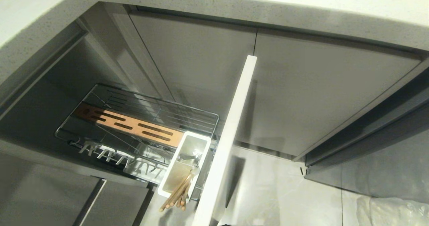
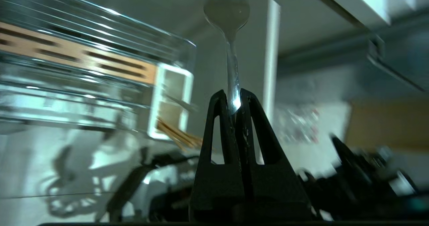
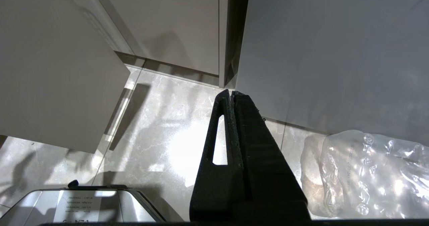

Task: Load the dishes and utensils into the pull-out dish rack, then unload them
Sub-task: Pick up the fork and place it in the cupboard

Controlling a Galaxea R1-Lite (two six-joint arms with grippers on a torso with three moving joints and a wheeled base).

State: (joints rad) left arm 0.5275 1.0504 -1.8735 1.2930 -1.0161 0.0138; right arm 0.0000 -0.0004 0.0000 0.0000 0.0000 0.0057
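While the left end effector [image 2: 231,100] pinches the fork [image 2: 228,15] by its handle, tines slanting down ahead, it should travel level, clear of the pull-out dish rack [image 1: 134,125].

The wire rack [image 1: 134,119] lies open from above, hemmed only by the front panel [image 1: 231,132] beside the caddy [image 1: 201,142].

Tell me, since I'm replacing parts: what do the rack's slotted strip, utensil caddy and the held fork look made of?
Slotted strip: apparently wood, warm orange-brown and matte. Utensil caddy: probably plastic, plain white with smooth thick walls. Fork, clamped in the left gripper: polished metal, silvery with bright glints.
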